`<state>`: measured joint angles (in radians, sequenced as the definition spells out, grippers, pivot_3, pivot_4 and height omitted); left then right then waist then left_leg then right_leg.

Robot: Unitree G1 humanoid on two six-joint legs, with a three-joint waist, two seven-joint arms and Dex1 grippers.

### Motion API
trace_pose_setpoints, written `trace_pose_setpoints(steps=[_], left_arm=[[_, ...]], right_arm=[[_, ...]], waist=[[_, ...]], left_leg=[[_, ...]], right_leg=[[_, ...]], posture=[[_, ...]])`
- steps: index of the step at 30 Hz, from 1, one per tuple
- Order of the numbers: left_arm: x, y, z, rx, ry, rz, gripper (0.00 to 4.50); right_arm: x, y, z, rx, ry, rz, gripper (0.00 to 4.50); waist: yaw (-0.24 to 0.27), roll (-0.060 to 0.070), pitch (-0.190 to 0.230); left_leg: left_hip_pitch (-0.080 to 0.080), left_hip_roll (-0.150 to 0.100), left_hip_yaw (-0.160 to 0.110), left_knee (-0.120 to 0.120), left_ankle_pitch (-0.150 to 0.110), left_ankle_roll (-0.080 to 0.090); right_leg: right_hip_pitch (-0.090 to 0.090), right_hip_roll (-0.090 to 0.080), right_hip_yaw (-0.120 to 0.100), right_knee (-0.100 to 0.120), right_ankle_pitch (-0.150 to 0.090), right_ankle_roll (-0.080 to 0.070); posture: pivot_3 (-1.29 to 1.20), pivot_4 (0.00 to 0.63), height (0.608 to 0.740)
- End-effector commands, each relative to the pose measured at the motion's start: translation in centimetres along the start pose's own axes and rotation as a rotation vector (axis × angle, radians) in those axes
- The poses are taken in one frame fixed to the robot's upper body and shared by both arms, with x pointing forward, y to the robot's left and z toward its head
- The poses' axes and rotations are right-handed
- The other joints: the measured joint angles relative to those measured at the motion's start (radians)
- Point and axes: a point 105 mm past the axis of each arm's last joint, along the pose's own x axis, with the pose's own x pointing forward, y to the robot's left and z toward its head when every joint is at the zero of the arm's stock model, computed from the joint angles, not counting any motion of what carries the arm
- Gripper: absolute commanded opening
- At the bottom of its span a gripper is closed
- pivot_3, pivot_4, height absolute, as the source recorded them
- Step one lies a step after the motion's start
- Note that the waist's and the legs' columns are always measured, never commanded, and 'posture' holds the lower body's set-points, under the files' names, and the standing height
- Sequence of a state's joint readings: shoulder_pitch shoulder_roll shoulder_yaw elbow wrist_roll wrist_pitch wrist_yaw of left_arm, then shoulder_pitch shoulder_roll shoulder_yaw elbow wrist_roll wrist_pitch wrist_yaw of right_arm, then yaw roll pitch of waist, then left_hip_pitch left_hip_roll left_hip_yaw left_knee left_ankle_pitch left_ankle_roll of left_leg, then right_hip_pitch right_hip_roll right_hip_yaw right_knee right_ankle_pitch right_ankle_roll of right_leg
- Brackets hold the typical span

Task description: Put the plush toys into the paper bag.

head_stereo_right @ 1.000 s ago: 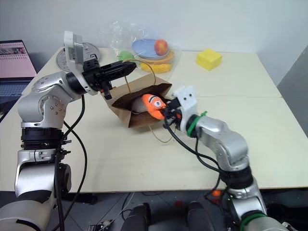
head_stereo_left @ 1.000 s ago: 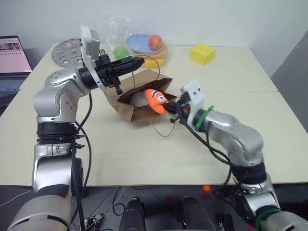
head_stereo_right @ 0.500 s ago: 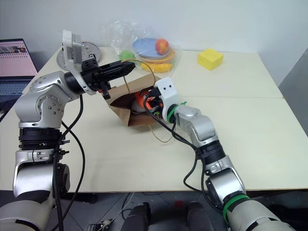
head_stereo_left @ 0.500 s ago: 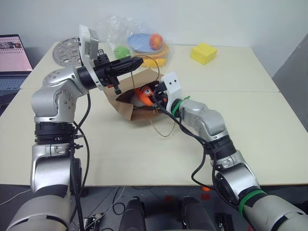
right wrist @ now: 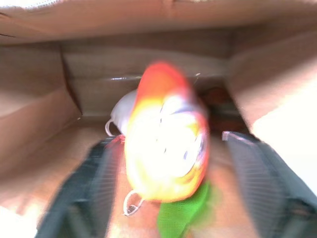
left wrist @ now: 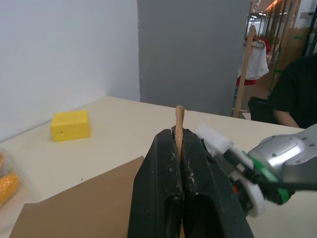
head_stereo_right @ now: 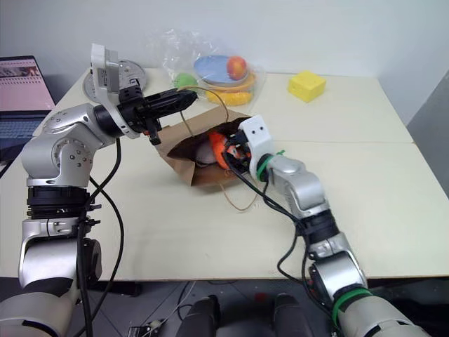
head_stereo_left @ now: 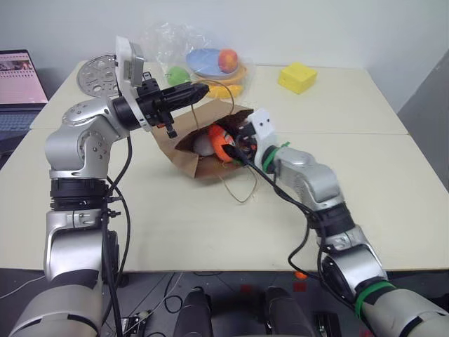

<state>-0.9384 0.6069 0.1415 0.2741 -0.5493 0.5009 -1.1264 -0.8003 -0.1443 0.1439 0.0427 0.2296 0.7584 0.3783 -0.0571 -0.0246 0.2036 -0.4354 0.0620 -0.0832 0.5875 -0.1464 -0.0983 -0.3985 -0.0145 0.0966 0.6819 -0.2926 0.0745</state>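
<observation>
- On the pale tabletop [head_stereo_left: 175, 217] a brown paper bag [head_stereo_left: 203, 165] lies on its side, mouth facing the right arm.
- Left claw [head_stereo_left: 200, 91] is clenched on the bag's twisted paper handle [left wrist: 179, 121], held above the bag.
- Right claw [head_stereo_left: 235, 144] sits at the bag's mouth with its fingers [right wrist: 91, 183] spread apart – the orange carrot toy [right wrist: 166, 144] lies between them, untouched by either, green leaves toward the wrist.
- Behind the carrot, deeper inside the bag, rests the white egg-shaped toy [head_stereo_left: 203, 144].
- Farther back stand a yellow foam cube [head_stereo_left: 295, 77] and a clear plastic bag [head_stereo_left: 189, 53] of fruit and plates.
</observation>
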Motion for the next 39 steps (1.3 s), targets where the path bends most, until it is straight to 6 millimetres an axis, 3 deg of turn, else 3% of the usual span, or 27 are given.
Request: trace_pose_setpoints(steps=[1,7,12,17,21,25,34,35,37,39], left_arm=[[0.3,-0.5,1.4,0.044,-0.027,-0.025,0.00],[0.3,-0.5,1.3,0.042,-0.028,-0.034,0.00],[0.4,-0.5,1.4,0.043,-0.030,-0.040,0.00],[0.6,-0.4,1.5,0.044,-0.034,-0.045,0.00],[0.6,-0.4,1.5,0.046,-0.033,-0.044,0.00],[0.2,-0.4,1.6,0.050,-0.029,-0.034,0.00],[-0.4,-0.4,1.6,0.054,-0.024,-0.010,0.00],[-0.4,-0.4,1.6,0.055,-0.024,-0.008,0.00],[-0.4,-0.4,1.6,0.056,-0.024,-0.007,0.00],[-0.6,-0.2,1.7,0.061,-0.023,0.002,0.00]], right_arm=[[-2.6,0.4,2.0,-0.024,-0.069,-0.004,4.48],[-5.6,0.4,-1.3,-0.029,0.026,-0.037,4.48],[-6.5,0.3,-4.5,0.009,0.117,-0.062,4.48],[-4.9,1.2,-7.0,0.107,0.166,-0.053,4.48],[-3.9,1.6,-7.4,0.119,0.168,-0.031,4.48],[-3.6,2.0,-8.1,0.117,0.167,0.007,3.65],[-3.8,1.6,-7.3,0.129,0.116,0.021,0.25],[-3.8,1.5,-6.8,0.130,0.101,0.022,0.02],[-3.9,1.3,-6.4,0.132,0.086,0.023,0.02],[-4.3,0.7,-3.5,0.137,0.013,0.042,0.02]], waist=[[-0.001,0.000,0.000],[0.000,0.000,0.000],[-0.001,0.000,0.000],[-0.004,0.000,0.000],[-0.004,0.000,0.000],[-0.001,0.000,0.000],[-0.001,0.000,0.000],[-0.001,0.000,0.000],[-0.001,0.000,0.000],[-0.001,0.000,0.000]], left_leg=[[0.000,0.000,0.000,0.000,0.000,0.000],[0.000,0.000,0.000,0.000,0.000,0.000],[0.000,0.000,0.001,0.001,0.000,0.000],[0.000,0.001,0.001,0.001,0.000,0.000],[0.000,0.001,0.001,0.001,0.000,0.000],[0.000,0.001,0.000,0.000,0.000,0.000],[0.000,0.001,0.000,0.000,0.000,0.000],[0.000,0.001,0.001,0.001,0.000,0.000],[0.000,0.001,0.001,0.001,0.000,0.000],[0.000,0.001,0.001,0.001,0.000,0.000]], right_leg=[[0.000,0.000,0.000,0.000,0.000,0.000],[-0.001,0.000,0.000,0.000,0.000,0.000],[-0.001,0.000,0.001,0.000,0.000,0.000],[-0.001,0.001,0.001,0.000,0.000,0.000],[-0.001,0.001,0.001,0.000,0.000,0.000],[-0.001,0.001,0.001,0.000,0.000,0.000],[-0.001,0.001,0.001,0.000,0.000,0.000],[-0.001,0.001,0.001,0.000,0.000,0.000],[-0.001,0.001,0.001,0.000,0.000,0.000],[-0.001,0.001,0.001,0.000,0.000,0.000]], posture=[[0.00,0.150,0.740],[0.00,0.150,0.740],[0.00,0.150,0.740],[0.00,0.150,0.740],[0.00,0.150,0.740],[0.00,0.150,0.740],[0.00,0.150,0.740],[0.00,0.150,0.740],[0.00,0.150,0.740],[0.00,0.150,0.740]])
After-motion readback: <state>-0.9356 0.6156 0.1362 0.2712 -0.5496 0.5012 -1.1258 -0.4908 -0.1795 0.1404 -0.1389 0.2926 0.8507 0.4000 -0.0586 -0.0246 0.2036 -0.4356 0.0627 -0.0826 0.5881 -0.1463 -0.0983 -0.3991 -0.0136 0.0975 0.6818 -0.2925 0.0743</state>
